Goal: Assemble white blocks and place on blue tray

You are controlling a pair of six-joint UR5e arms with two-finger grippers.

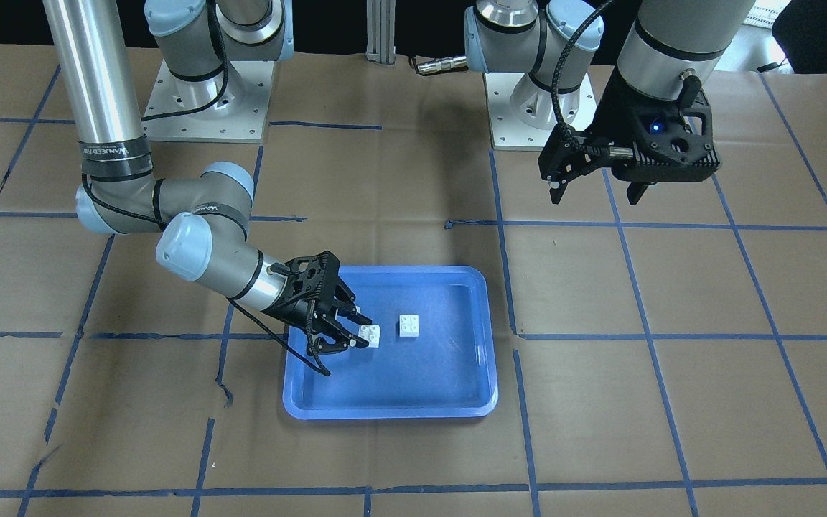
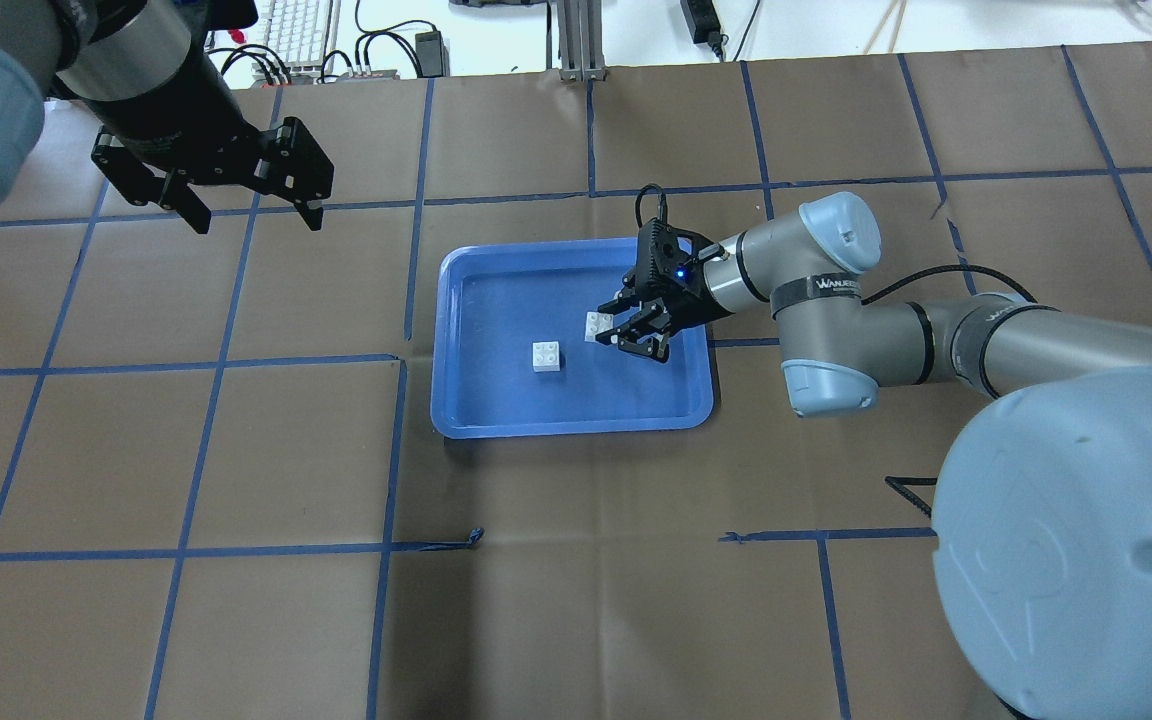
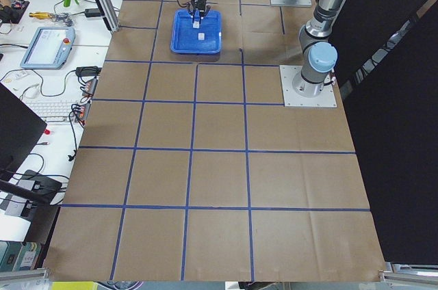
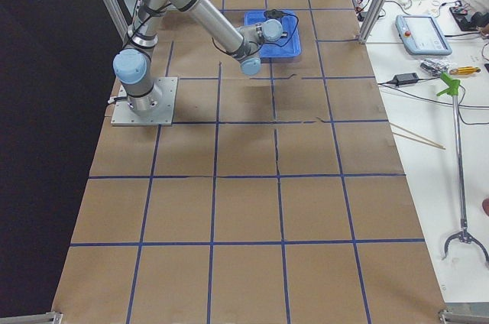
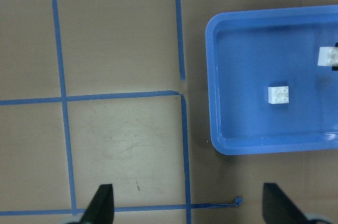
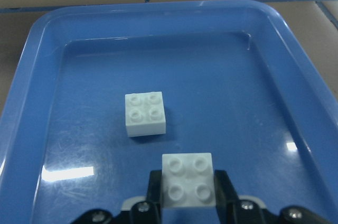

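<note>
The blue tray [image 1: 385, 413] lies mid-table and holds both white blocks. One white block [image 1: 408, 326] sits free on the tray floor, studs up; it also shows in the overhead view [image 2: 547, 356] and in the right wrist view [image 6: 145, 113]. My right gripper [image 1: 362, 332] reaches low into the tray and is shut on the other white block [image 6: 188, 179], studs up, a short way beside the free one. My left gripper [image 2: 256, 222] hangs open and empty, high over the bare paper far from the tray [image 2: 576, 428].
Brown paper with a blue tape grid covers the table [image 2: 236, 460]. The two arm bases [image 1: 205, 108] stand at the robot's side. A keyboard and cables [image 2: 306, 30] lie beyond the far table edge.
</note>
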